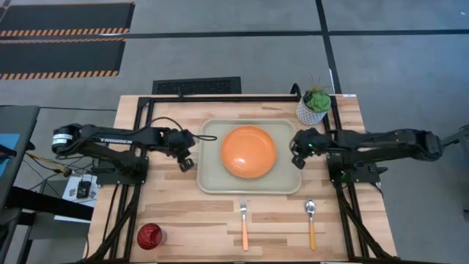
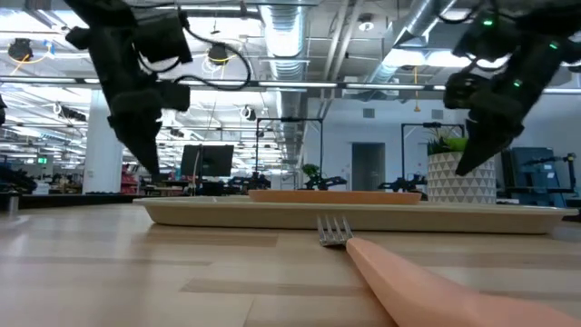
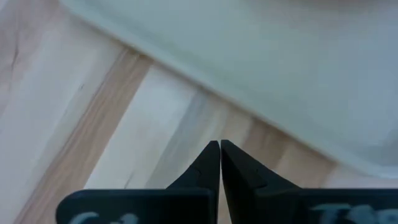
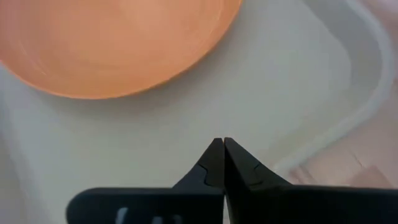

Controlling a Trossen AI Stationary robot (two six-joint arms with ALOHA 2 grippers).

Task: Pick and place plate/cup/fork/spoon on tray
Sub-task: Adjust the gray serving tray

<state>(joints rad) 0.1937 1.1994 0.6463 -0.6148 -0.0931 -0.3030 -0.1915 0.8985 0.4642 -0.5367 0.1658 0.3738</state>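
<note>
The left claw (image 1: 187,163) hangs pinched shut and empty over bare tabletop (image 1: 176,213), just beside the tray (image 1: 211,182). One red cup (image 1: 149,236) stands well apart from it at the near edge. One orange plate (image 1: 249,152) lies on the tray between the claws. One fork (image 1: 244,222) and one spoon (image 1: 311,220), orange-handled, lie nearer the front. The right claw (image 1: 297,160), closed and empty, hovers over the tray's rim. The low view cuts off the fork's handle and hides the spoon.
</note>
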